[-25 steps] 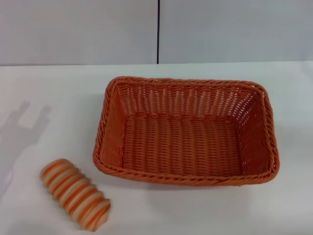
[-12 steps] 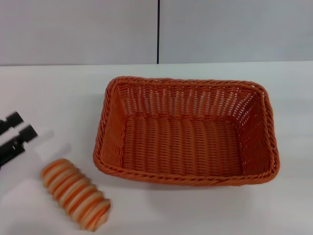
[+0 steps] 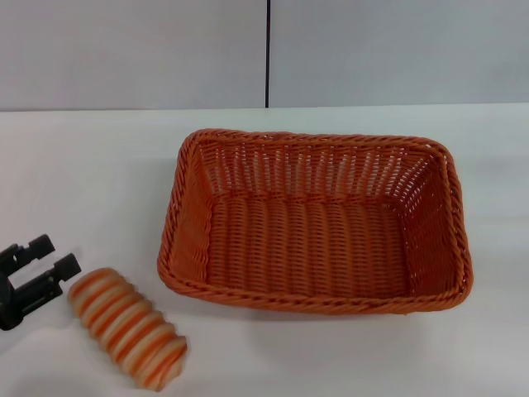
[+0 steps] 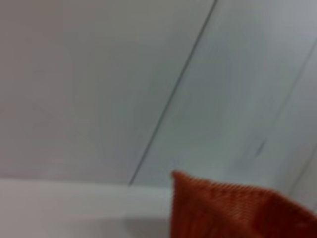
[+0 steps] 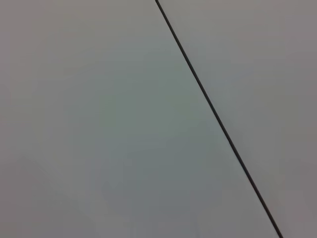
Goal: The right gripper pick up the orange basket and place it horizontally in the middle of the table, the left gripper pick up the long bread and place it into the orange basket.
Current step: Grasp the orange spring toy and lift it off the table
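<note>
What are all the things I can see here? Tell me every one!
Basket: one, orange, woven, standing empty in the middle of the table.
Bread: one, orange-and-cream striped, lying on the table at the near left, outside the basket.
Table: one, white, under everything.
Wall: grey panels with a dark vertical seam, behind the table.
Left gripper: one, black, fingers open, low over the table just left of the bread's end.
Right gripper: not in any view.
</note>
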Controlling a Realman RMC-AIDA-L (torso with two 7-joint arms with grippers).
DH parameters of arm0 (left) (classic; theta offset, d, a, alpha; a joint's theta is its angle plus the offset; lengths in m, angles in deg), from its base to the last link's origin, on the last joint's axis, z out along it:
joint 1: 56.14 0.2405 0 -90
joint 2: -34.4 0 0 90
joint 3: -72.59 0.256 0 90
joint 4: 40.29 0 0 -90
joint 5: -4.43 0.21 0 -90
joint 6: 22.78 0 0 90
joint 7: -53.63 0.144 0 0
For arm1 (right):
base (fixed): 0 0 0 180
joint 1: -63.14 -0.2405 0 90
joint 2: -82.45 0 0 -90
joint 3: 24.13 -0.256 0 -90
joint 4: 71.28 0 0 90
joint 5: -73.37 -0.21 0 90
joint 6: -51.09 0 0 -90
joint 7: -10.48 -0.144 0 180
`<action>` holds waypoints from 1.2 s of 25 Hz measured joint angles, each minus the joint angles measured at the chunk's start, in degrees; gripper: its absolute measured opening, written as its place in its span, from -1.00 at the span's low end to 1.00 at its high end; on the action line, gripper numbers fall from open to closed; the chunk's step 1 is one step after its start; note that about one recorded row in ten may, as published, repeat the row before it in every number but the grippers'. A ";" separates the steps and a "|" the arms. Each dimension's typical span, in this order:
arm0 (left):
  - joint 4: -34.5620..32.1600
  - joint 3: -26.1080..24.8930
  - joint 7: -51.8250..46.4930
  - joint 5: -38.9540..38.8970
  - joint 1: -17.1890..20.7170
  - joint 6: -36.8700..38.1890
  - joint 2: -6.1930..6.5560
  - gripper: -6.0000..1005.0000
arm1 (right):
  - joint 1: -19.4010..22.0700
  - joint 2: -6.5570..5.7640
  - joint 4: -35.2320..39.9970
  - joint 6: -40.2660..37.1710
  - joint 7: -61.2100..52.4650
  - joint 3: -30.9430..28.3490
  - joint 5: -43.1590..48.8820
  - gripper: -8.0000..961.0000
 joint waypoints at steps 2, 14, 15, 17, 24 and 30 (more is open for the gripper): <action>0.05 0.04 0.06 0.65 0.19 -2.03 -0.12 0.31 | -0.18 -0.01 -0.41 -0.33 0.14 0.07 0.02 0.23; 0.54 0.12 -0.65 5.18 -1.02 -7.85 -0.77 0.31 | -0.24 -0.11 -1.39 -0.77 0.74 0.29 0.11 0.23; 0.54 0.12 -0.65 5.18 -1.02 -7.85 -0.77 0.31 | -0.21 -0.11 -1.39 -0.77 0.75 0.30 0.11 0.23; 0.53 0.11 -0.63 5.55 -1.15 -8.57 -1.05 0.31 | -0.12 -0.07 -1.40 -0.76 0.75 0.19 0.11 0.23; 0.51 0.11 -0.48 5.97 -1.15 -9.05 -1.23 0.30 | 0.16 -0.24 -2.24 -0.76 0.77 -0.23 0.11 0.23; 0.51 0.10 -0.49 6.33 -1.05 -9.52 -1.48 0.30 | 0.19 -0.08 -2.26 -0.73 0.77 0.08 0.11 0.23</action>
